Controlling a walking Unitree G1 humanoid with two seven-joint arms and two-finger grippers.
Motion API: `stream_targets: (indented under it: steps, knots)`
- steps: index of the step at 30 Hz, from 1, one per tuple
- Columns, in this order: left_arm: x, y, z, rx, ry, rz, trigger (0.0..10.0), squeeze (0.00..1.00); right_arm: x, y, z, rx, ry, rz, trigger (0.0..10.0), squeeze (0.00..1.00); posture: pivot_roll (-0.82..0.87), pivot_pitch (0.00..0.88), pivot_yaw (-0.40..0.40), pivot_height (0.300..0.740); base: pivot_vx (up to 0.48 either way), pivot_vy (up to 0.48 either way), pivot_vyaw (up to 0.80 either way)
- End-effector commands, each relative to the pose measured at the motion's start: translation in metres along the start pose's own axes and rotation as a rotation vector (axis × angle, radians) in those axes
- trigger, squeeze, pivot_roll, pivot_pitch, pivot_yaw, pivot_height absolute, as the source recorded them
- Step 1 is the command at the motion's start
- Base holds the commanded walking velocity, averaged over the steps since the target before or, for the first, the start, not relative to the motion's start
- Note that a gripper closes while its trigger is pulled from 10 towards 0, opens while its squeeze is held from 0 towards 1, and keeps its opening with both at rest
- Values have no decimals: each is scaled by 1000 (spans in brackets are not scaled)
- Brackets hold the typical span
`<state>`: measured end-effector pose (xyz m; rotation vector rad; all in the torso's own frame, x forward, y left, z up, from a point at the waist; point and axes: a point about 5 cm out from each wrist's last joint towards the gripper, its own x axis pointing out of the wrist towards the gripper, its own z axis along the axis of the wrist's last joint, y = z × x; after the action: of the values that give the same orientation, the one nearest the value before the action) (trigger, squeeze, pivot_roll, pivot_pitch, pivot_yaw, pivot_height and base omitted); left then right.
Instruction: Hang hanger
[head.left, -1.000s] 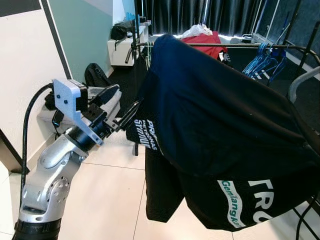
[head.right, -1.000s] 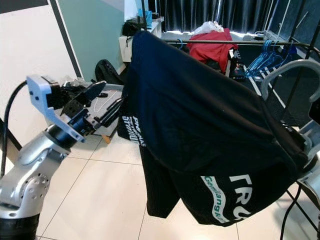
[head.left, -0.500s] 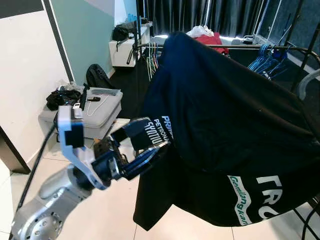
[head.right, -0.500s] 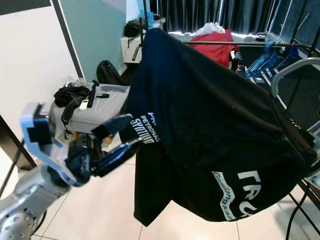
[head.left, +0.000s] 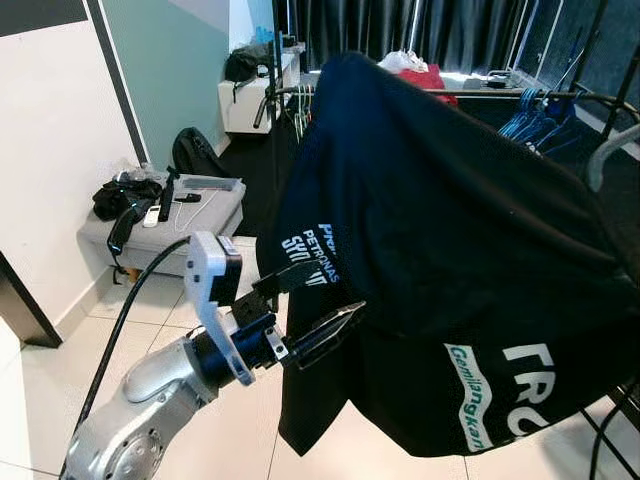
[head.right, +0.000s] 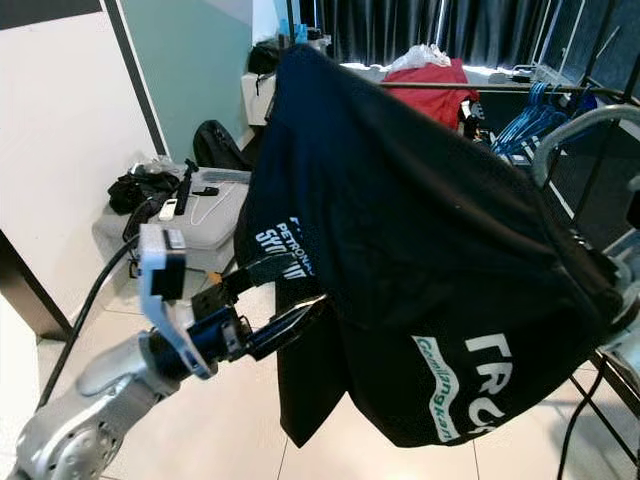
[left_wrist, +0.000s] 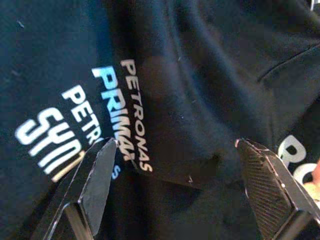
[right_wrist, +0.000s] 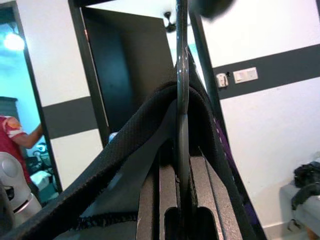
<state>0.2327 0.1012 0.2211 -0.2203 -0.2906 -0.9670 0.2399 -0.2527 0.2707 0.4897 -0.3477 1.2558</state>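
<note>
A tiled floor (head.left: 200, 300) is running back to a rail (head.left: 480, 93) with spare room along it. The left gripper (head.left: 312, 312) has been dropping and closing in; its wide-spread fingers are now at the shirt's printed side. The right gripper (right_wrist: 176, 210) is clamping the hanger (right_wrist: 181, 90), which is carrying the shirt short of the rail.

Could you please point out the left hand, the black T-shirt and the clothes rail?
left hand (head.left: 322, 305), left eye view, between its open fingertips.
black T-shirt (head.left: 450, 230), left eye view, middle of the fabric.
clothes rail (head.right: 500, 87), right eye view, horizontal bar.
</note>
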Motion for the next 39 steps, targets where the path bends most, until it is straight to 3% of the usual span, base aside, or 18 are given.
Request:
stream_targets:
  steps: [1, 10, 11, 12, 29, 31, 36, 37, 39]
  knots:
    - [-1, 3, -2, 25, 29, 15, 10000, 0, 6, 3, 3, -22, -14, 42, 10000, 0, -29, 0, -20, 740, 0, 0, 0]
    - [4, -3, -2, 27, 27, 3, 10000, 0, 9, 2, -2, -13, -8, 50, 10000, 0, -27, 0, -24, 740, 0, 0, 0]
    - [5, -4, -2, 20, 23, -6, 7098, 0, 9, 2, -2, -12, -7, 51, 10000, 0, -28, 0, -24, 740, 0, 0, 0]
    - [5, -6, -2, 13, 17, -15, 0, 0, 9, 2, -2, -11, -5, 52, 10000, 0, -28, 0, -25, 740, 0, 0, 0]
    - [9, -13, 12, -59, -81, -61, 0, 0, 6, 0, -7, -5, 22, 32, 10000, 0, -27, 0, -30, 740, 0, 0, 0]
    - [7, -14, 20, -120, -143, -87, 0, 0, 3, -2, -6, -17, 36, 12, 10000, 0, -25, 0, -32, 740, 0, 0, 0]
    - [2, -21, 25, -202, -172, -176, 0, 0, 2, -3, -3, -29, 42, 5, 10000, 0, -26, 0, -32, 740, 0, 0, 0]
    - [2, -23, 23, -211, -152, -179, 5098, 231, 3, -3, -3, -29, 45, 8, 10000, 0, -25, 0, -33, 740, 0, 0, 0]
    - [2, -23, 23, -211, -152, -179, 5098, 231, 3, -3, -3, -29, 45, 8, 10000, 0, -25, 0, -33, 740, 0, 0, 0]
